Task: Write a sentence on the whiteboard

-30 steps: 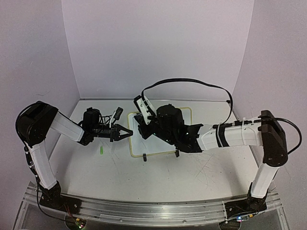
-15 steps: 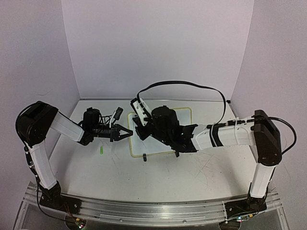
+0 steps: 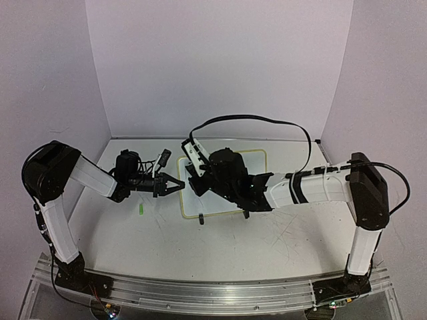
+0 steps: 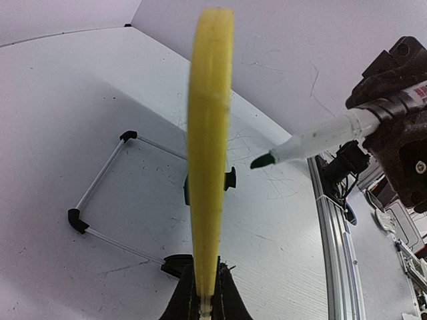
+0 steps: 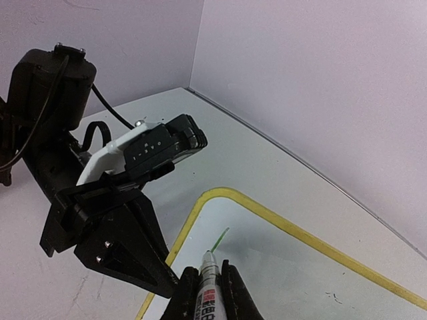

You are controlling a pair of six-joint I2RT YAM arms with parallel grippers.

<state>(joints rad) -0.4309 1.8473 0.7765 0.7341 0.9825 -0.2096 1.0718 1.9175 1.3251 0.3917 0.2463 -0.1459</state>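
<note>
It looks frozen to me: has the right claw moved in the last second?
Yes. The right claw, gripping a green marker, slid slightly left across the whiteboard, toward its left edge.

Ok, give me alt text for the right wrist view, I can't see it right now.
The right gripper is shut on a marker, its tip at the near end of a short green stroke near the whiteboard's yellow-rimmed corner. The left gripper clamps the board's rim just beside it; pale purple walls behind.
</note>
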